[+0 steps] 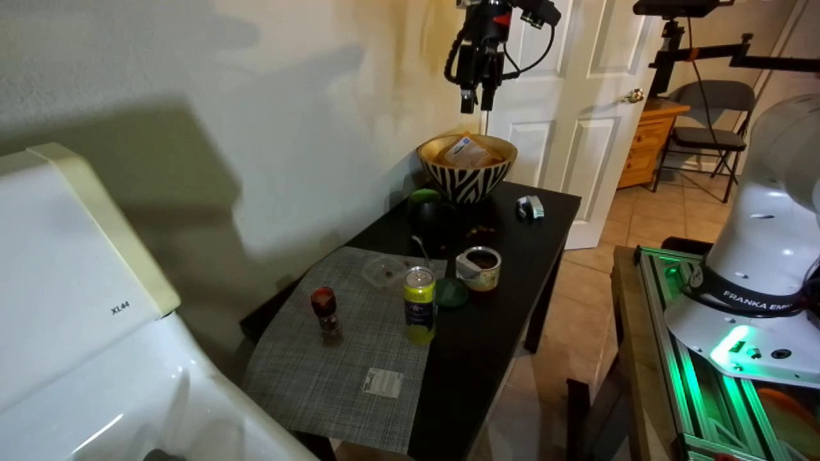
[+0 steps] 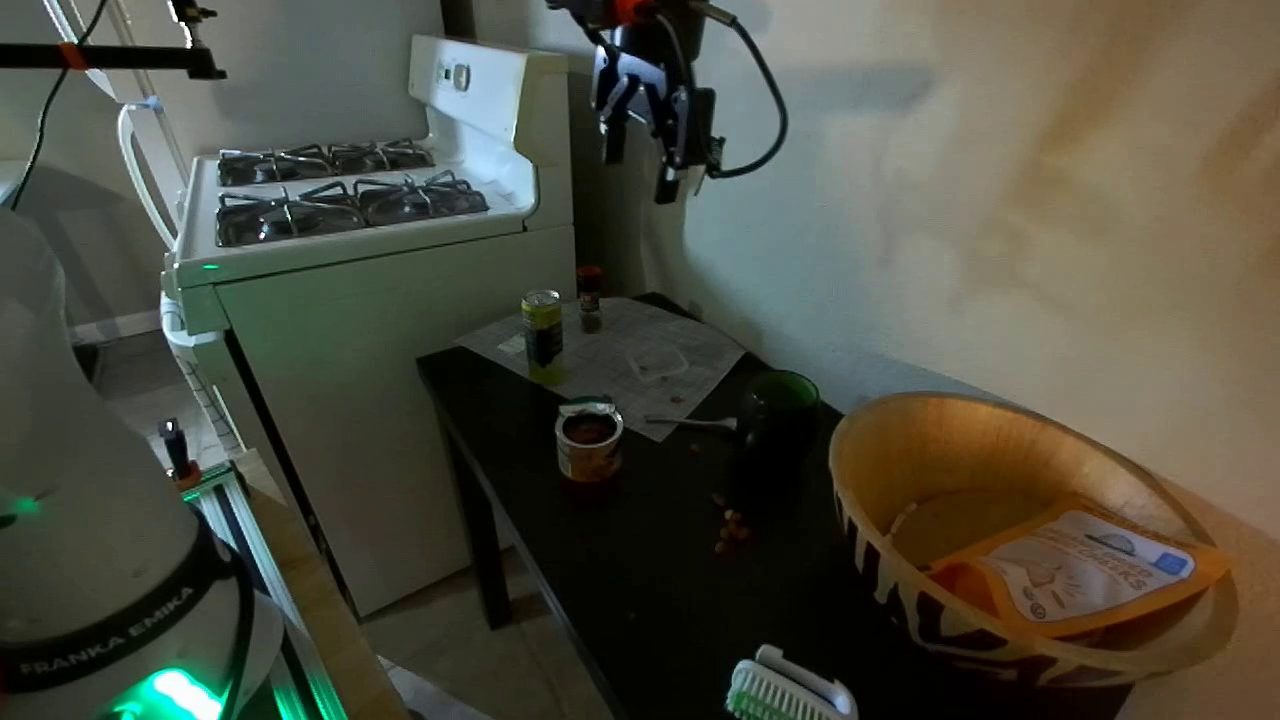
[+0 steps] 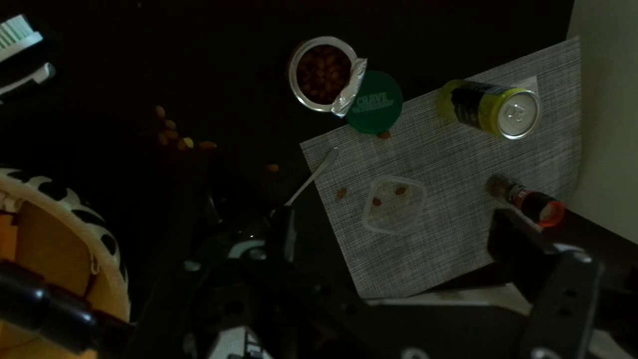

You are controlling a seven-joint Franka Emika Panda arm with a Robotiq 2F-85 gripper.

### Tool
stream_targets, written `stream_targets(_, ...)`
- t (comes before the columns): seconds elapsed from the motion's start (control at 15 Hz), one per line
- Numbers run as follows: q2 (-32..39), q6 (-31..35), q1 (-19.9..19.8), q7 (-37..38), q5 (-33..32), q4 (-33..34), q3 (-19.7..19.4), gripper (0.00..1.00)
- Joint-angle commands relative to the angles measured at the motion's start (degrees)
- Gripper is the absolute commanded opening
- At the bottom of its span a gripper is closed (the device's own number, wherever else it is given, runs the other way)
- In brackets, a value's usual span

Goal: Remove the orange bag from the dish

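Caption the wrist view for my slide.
Open tool over the table: sliver of orange bag in the striped bowl at left; opened nut can and drink can farther right.

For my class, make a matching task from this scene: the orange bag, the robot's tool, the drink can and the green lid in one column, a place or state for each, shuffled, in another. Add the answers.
1: orange bag
2: tool
3: drink can
4: green lid

A: lying beside the opened tin
B: standing upright, yellow and dark
C: inside the striped bowl
D: open, holding nothing

Pairs: 1-C, 2-D, 3-B, 4-A
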Motion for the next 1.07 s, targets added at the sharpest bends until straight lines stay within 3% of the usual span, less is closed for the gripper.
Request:
stream_targets(0.0, 10.72, -8.74, -2.58, -9.78, 0.46, 14.5, -4.6, 1.0)
stream_targets(0.13, 15.79, -12.59, -4.53, -11.88, -3.02, 21.53, -5.47, 1.0)
stream_targets(0.27, 21.45, -12.38, -6.64, -10.64, -7.19, 28.39, -5.91, 1.0)
stream_targets(0.4, 25.94, -4.59, -8.91, -10.11, -9.38, 33.68, -6.7, 1.0)
stream_targets(0.6, 33.94, 5.87, -13.38, -9.12, -6.83, 40.98, -8.03, 1.0)
stream_targets(0.67, 28.03, 3.29, -12.1, -10.3, -7.99, 34.9, -6.31, 1.0)
stream_targets(1.0, 33.92, 5.94, -14.79, -9.84, -7.98, 40.56, -6.7, 1.0)
